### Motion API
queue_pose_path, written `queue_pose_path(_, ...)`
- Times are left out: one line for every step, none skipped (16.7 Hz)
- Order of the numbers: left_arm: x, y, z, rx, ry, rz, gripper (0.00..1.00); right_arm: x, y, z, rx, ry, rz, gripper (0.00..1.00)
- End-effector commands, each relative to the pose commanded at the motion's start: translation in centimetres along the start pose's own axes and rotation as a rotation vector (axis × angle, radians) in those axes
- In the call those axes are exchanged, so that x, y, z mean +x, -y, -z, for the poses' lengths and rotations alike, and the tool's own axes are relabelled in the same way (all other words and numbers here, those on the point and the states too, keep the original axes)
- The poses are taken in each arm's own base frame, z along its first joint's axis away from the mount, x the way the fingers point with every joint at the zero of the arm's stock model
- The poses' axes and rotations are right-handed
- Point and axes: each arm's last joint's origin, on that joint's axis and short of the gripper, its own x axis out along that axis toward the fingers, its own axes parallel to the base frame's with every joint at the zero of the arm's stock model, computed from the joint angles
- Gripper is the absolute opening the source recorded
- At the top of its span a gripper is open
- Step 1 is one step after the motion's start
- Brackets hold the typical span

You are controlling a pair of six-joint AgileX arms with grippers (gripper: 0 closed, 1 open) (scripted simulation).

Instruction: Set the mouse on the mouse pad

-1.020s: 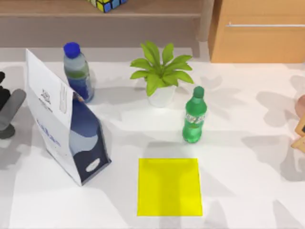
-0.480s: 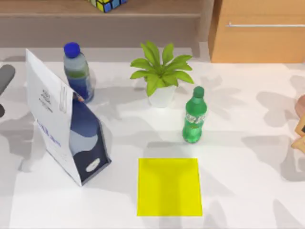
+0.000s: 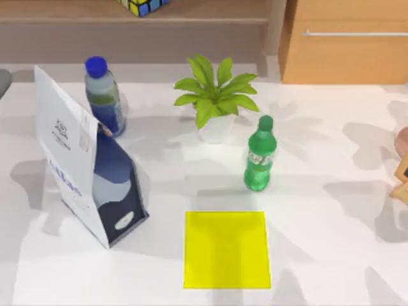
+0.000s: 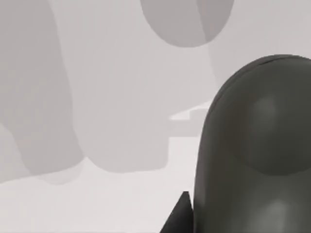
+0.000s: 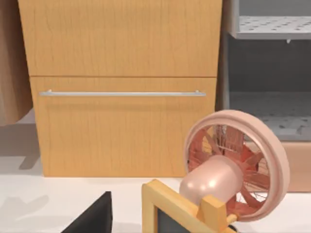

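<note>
Mouse pad (image 3: 226, 249) lies flat and bare at the near middle of the bench (image 3: 331, 255). Beyond it stands a green bottle (image 3: 259, 163), a white-and-blue bag (image 3: 89, 169) to the left, then a potted plant (image 3: 215, 99) and blue-capped bottle (image 3: 104, 95). The left wrist view shows the dark grey mouse (image 4: 255, 155) up close; whether fingers grip it, I cannot tell.

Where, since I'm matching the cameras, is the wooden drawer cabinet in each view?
Top view: wooden drawer cabinet at the far right, behind the table.
Right wrist view: straight ahead, behind the pink fan.
Left wrist view: white table and a dark grey rounded shape.
Shared landmark: the cabinet's silver handle.
</note>
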Motion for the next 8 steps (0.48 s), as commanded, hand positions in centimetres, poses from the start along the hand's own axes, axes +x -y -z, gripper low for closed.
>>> queue_pose_path(0.0,0.0,0.0,0.001,0.000,-0.001,0.00,0.0,0.0,0.0,0.000,0.000,0.000,1.00)
queue_pose_path(-0.6,-0.2,-0.4,0.014,-0.006,-0.022,0.00,0.0,0.0,0.0,0.000,0.000,0.000,1.00)
queue_pose_path(-1.7,-0.5,-1.0,0.040,-0.016,-0.062,0.00,0.0,0.0,0.0,0.000,0.000,0.000,1.00)
queue_pose_path(-3.2,-1.0,-1.9,0.076,-0.029,-0.119,0.00,0.0,0.0,0.0,0.000,0.000,0.000,1.00)
queue_pose_path(-5.0,-1.4,-3.1,0.120,-0.043,-0.188,0.00,0.0,0.0,0.0,0.000,0.000,0.000,1.00)
queue_pose_path(-7.1,-1.7,-4.6,0.171,-0.054,-0.264,0.00,0.0,0.0,0.0,0.000,0.000,0.000,1.00)
queue_pose_path(-9.1,-2.0,-6.3,0.228,-0.061,-0.342,0.00,0.0,0.0,0.0,0.000,0.000,0.000,1.00)
queue_pose_path(-11.1,-2.1,-8.1,0.290,-0.062,-0.419,0.00,0.0,0.0,0.0,0.000,0.000,0.000,1.00)
